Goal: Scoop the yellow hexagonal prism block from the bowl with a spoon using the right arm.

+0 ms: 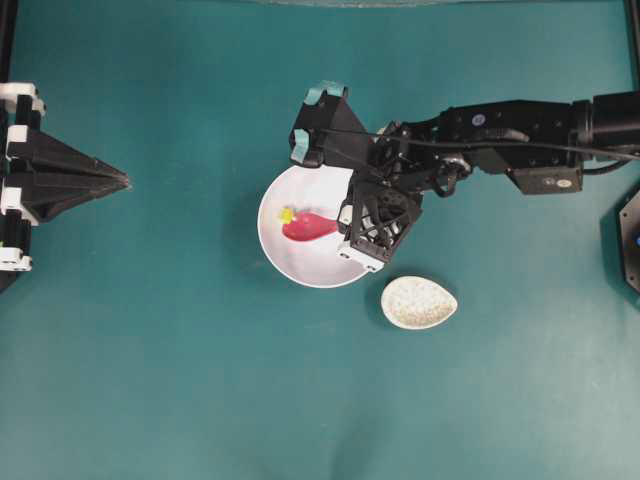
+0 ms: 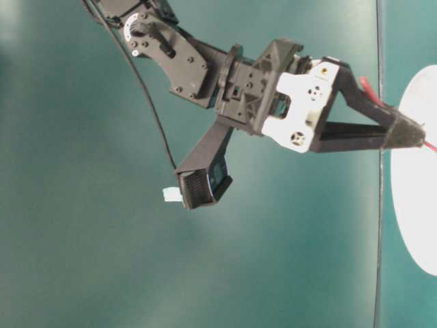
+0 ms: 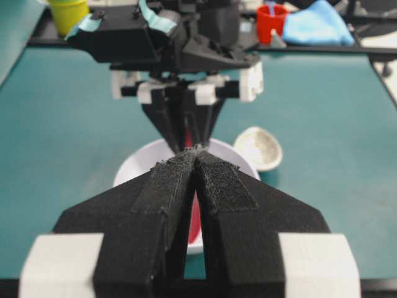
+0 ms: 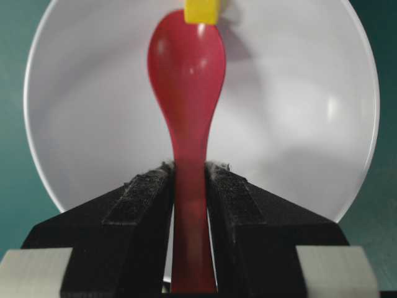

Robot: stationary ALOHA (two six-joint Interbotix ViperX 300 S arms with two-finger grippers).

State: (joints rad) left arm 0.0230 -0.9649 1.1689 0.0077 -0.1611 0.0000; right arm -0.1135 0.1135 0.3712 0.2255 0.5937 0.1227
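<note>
A: Status on the right gripper (image 4: 189, 180)?

B: Fingers clamped on the handle of the spoon (image 4: 187, 81), head pointing straight out ahead over the bowl (image 4: 298, 124).

A: Where's the yellow hexagonal prism block (image 4: 203, 11)?

B: In the bowl, right at the tip of the spoon's head, touching or just past it. Can't tell if it's on the lip yet.

A: Axis?

B: Spoon's long axis runs from the fingers dead onto the block. Overhead: block (image 1: 286, 214) sits at the left end of the spoon, gripper on the right. My read is the next push goes along the handle line, toward the block.

A: Left gripper (image 1: 120, 181)?

B: Fingers shut, empty, parked well apart at the left edge of the surface (image 1: 150, 380). Right arm is the near one.
</note>
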